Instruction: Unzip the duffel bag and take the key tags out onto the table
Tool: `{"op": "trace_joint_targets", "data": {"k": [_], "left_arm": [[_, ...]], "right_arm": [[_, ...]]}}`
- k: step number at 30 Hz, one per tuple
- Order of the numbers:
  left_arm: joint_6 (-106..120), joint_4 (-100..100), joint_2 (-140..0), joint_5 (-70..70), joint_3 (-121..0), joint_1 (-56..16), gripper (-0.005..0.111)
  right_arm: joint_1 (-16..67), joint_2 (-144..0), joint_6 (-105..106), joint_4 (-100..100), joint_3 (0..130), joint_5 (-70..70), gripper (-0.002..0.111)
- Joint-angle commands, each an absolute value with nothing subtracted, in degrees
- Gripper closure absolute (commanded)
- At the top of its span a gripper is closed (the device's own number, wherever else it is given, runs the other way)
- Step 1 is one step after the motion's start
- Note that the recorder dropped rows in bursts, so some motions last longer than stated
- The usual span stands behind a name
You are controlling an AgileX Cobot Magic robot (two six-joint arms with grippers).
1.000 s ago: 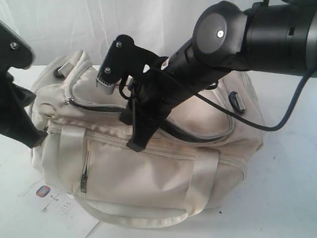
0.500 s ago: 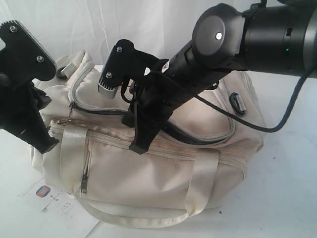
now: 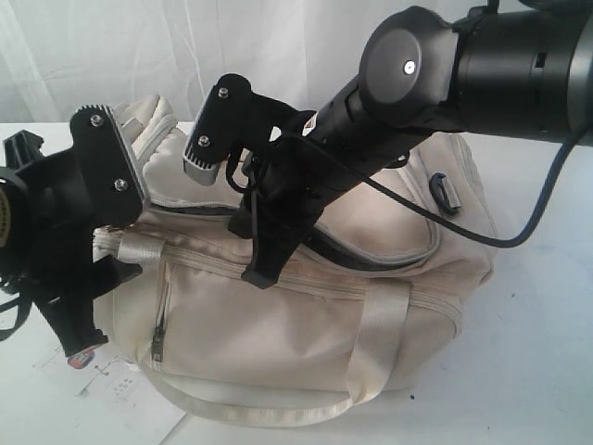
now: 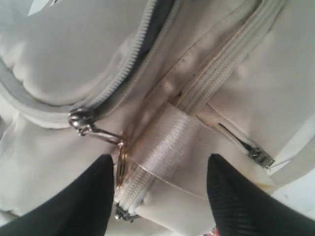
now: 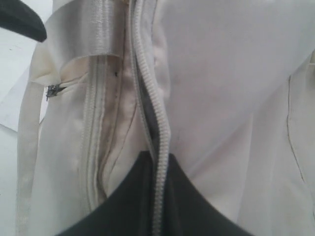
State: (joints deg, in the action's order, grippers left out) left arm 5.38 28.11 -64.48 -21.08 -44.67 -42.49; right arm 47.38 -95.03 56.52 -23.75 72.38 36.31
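Note:
The cream duffel bag [image 3: 306, 324] lies on the white table [image 3: 537, 362]. Its curved top zipper [image 3: 371, 260] gapes a little and shows dark lining. My right gripper [image 3: 257, 271] reaches down from the upper right; in the right wrist view this gripper [image 5: 157, 196] is shut on the zipper's toothed edge [image 5: 147, 98]. My left gripper [image 3: 100, 308] is at the bag's left end. Its fingers [image 4: 96, 196] stand open over the handle webbing [image 4: 172, 147], with the brass pull ring [image 4: 121, 158] and zipper slider [image 4: 81, 120] just beside one finger. The key tags are hidden.
A white paper hang-tag [image 3: 120, 394] with a small orange-blue logo lies on the table by the bag's front left corner. The front pocket's zip pull [image 3: 157, 348] hangs down. A white curtain [image 3: 139, 46] backs the scene.
My left gripper has swung in from the left edge, moving right and down to the bag's left end. The right arm and the bag have stayed put.

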Motion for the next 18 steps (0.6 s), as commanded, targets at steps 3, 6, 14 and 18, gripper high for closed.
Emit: {"op": "trace_joint_targets", "data": {"k": [3, 6, 14, 18], "left_arm": [[7.8, 31.1, -67.0, -19.2, -44.6, -42.5, 0.047], [7.4, 32.6, -67.3, -20.4, -44.6, -42.5, 0.051], [7.4, 32.6, -67.3, -17.6, -44.6, -42.5, 0.078], [7.4, 32.8, -67.3, -17.6, -44.6, -42.5, 0.078]], "right_arm": [[46.8, -94.8, 56.2, -22.2, 71.9, 38.8, 0.108], [46.8, -94.8, 56.2, -22.2, 71.9, 39.2, 0.108], [46.8, -94.8, 56.2, -22.2, 71.9, 40.4, 0.108], [46.8, -94.8, 56.2, -22.2, 71.9, 40.6, 0.108]]}}
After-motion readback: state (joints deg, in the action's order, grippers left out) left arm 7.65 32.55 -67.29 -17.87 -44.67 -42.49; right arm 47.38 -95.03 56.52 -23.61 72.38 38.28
